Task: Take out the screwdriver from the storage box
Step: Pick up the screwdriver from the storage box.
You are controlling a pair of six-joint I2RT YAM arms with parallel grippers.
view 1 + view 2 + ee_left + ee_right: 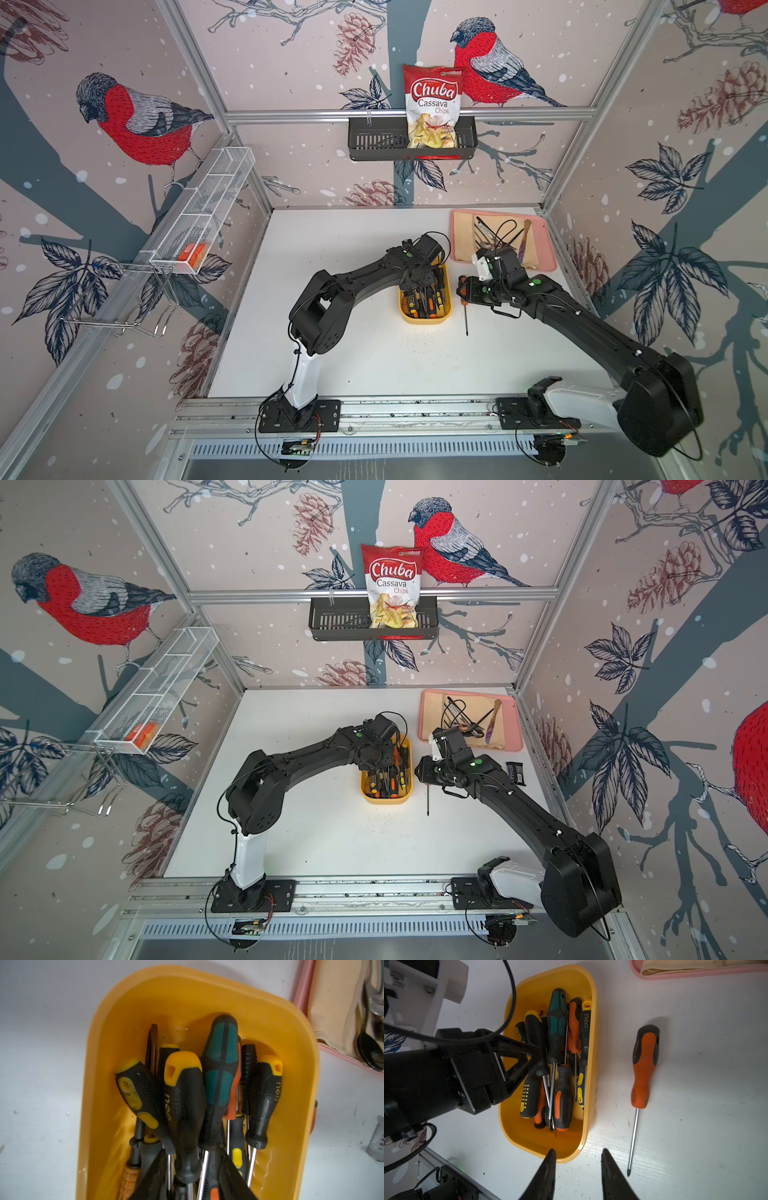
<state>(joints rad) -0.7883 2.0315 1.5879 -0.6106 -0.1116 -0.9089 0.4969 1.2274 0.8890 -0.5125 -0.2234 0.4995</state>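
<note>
Left hand (190,1149): set astride a screwdriver (182,1095) in the storage box (291,1064); grip cannot be told.
Right hand (578,1150): released, empty.

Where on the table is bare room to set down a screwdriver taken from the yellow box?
Free: the white table between the storage box and the base rail, and the wide strip between the left arm and the table's left edge. Crowded: the gap between the box and the orange screwdriver, where the right pincer hovers; the pink tray holds cutlery.
</note>
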